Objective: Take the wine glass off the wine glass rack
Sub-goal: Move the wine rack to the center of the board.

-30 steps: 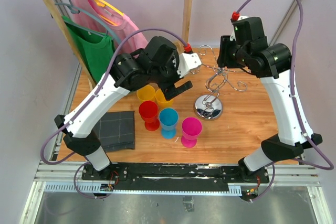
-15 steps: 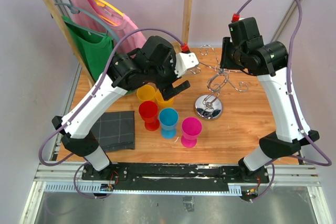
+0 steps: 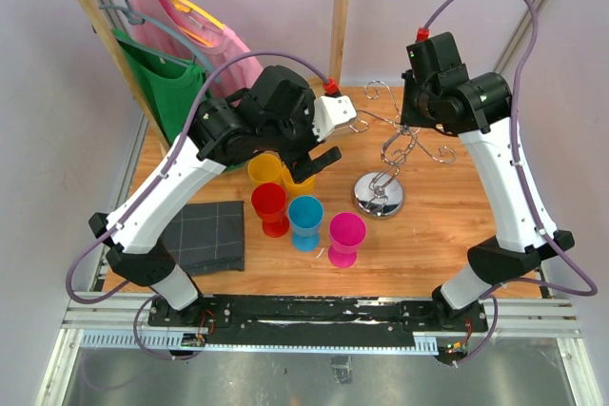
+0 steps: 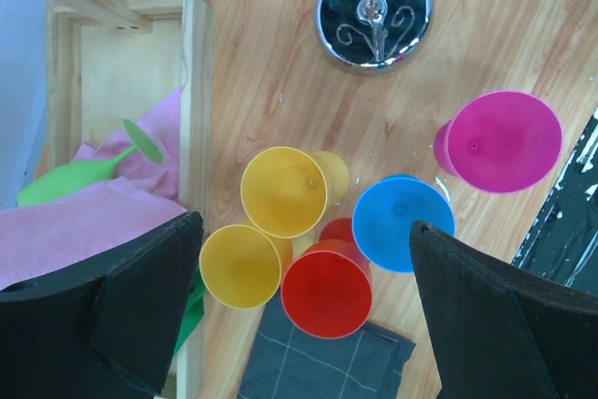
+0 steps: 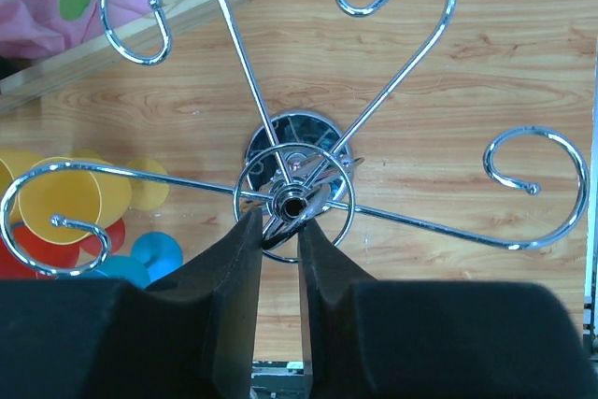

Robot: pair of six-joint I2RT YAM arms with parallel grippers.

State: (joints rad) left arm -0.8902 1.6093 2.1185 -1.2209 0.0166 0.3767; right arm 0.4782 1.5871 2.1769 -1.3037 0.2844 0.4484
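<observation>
On the wooden table [image 3: 447, 225], right of the middle, the wine glass rack [image 5: 292, 203] stood on its round mirrored base. The right gripper [image 5: 278, 231] was above it, its fingers almost together and pinching the wire ring at the rack's top. The left gripper [image 4: 304, 226] hovered with its fingers wide apart over five coloured wine glasses [image 4: 404, 223], which stood upright near the rack's base.

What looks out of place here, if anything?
A green wine glass lies on its side on pink cloth in the wooden tray, while every hook in view on the wine glass rack is empty.
</observation>
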